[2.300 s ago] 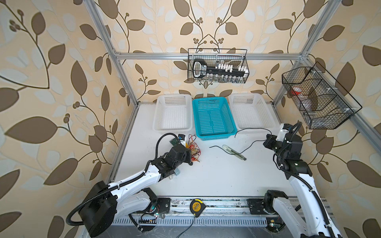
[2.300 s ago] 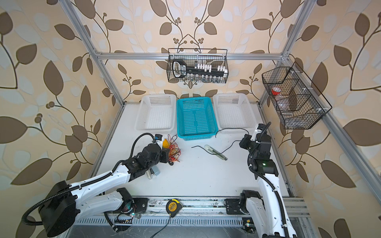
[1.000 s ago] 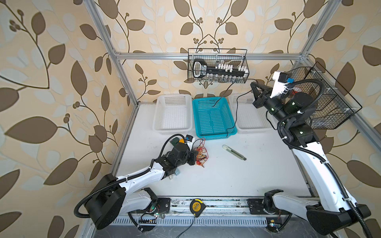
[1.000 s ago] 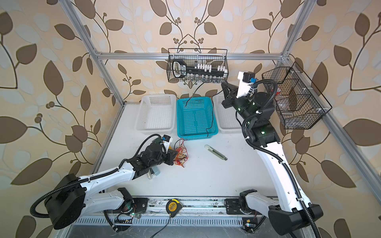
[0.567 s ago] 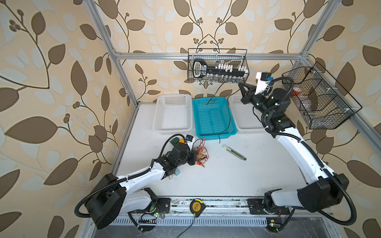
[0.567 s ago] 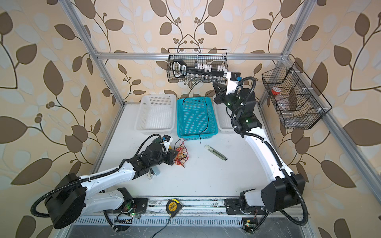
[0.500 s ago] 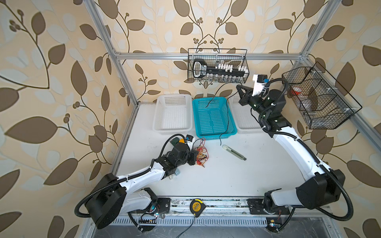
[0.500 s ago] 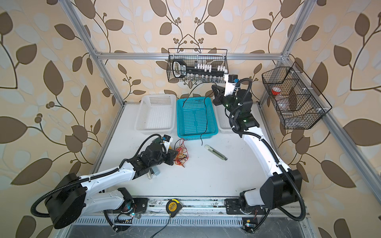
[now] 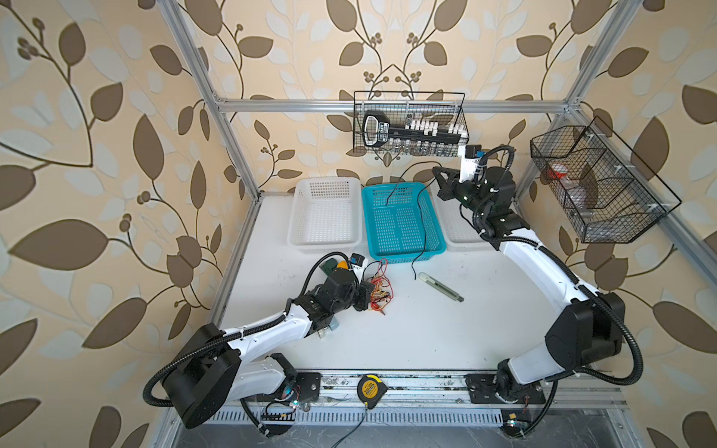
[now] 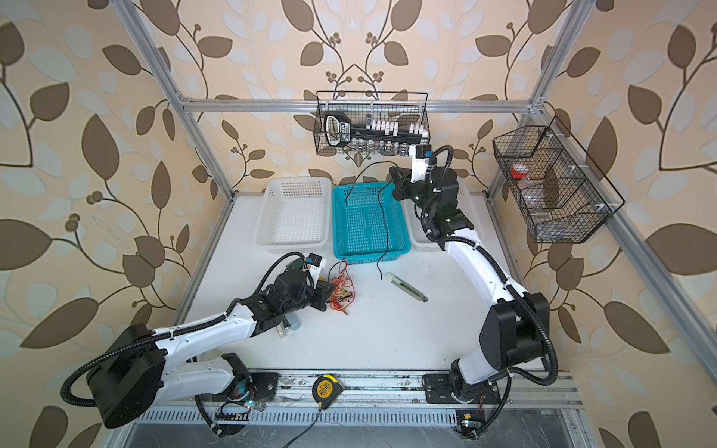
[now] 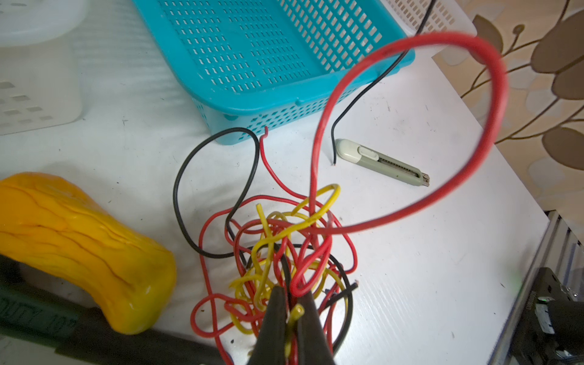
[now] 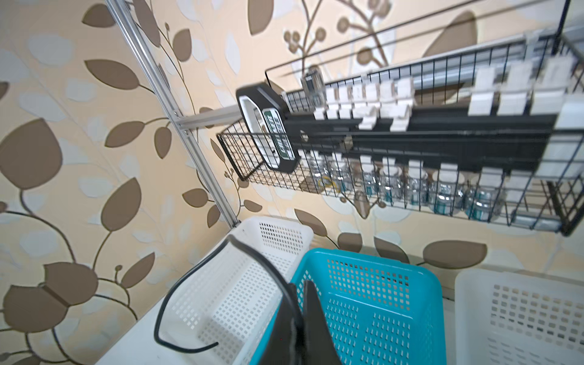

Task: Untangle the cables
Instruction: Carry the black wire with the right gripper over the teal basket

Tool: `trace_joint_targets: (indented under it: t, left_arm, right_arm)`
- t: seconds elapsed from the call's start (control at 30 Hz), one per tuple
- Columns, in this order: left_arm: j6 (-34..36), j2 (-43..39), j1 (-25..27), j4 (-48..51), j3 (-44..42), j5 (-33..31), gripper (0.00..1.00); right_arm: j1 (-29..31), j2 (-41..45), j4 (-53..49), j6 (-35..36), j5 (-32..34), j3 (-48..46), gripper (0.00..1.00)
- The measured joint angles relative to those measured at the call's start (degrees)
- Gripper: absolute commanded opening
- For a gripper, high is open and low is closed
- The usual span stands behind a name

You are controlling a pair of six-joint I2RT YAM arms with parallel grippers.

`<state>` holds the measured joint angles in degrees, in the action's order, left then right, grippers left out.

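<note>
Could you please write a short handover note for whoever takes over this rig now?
Left gripper: shut, fingers pinching the tangle of red, yellow and black cables on the table by the teal basket.
Right gripper: shut on one black cable, raised above the basket; its long end hangs down near the box cutter.
Done: that black cable is clear of the tangle.
Remaining: set it down, separate the rest.

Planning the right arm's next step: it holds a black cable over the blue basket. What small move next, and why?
Probably raise the right gripper slightly, moving back. It is shut on the black cable, clear of the tangle the left gripper pins, but the cable's tail hangs outside the front of the teal basket.
</note>
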<state>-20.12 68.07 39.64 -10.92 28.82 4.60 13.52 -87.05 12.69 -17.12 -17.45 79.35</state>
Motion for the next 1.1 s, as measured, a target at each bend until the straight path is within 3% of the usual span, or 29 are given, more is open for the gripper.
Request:
trace_joint_targets:
  t: [0.23,0.4,0.9,1.1]
  left_arm:
    - [0.0,0.5,0.0,-0.5,0.0,0.4,0.00]
    - [-0.1,0.7,0.0,-0.9,0.0,1.2,0.00]
    - [-0.9,-0.5,0.0,-0.9,-0.1,1.3,0.00]
    - [-0.9,-0.6,0.0,-0.9,-0.1,1.5,0.00]
  right_arm:
    - [-0.2,8.6,1.5,-0.5,-1.3,1.7,0.00]
    - [-1.6,10.1,4.0,-1.3,-2.7,3.3,0.00]
    - [-2.4,1.4,6.1,-1.4,-3.0,1.6,0.00]
    - [0.7,-1.3,2.5,2.2,2.8,-3.1,0.00]
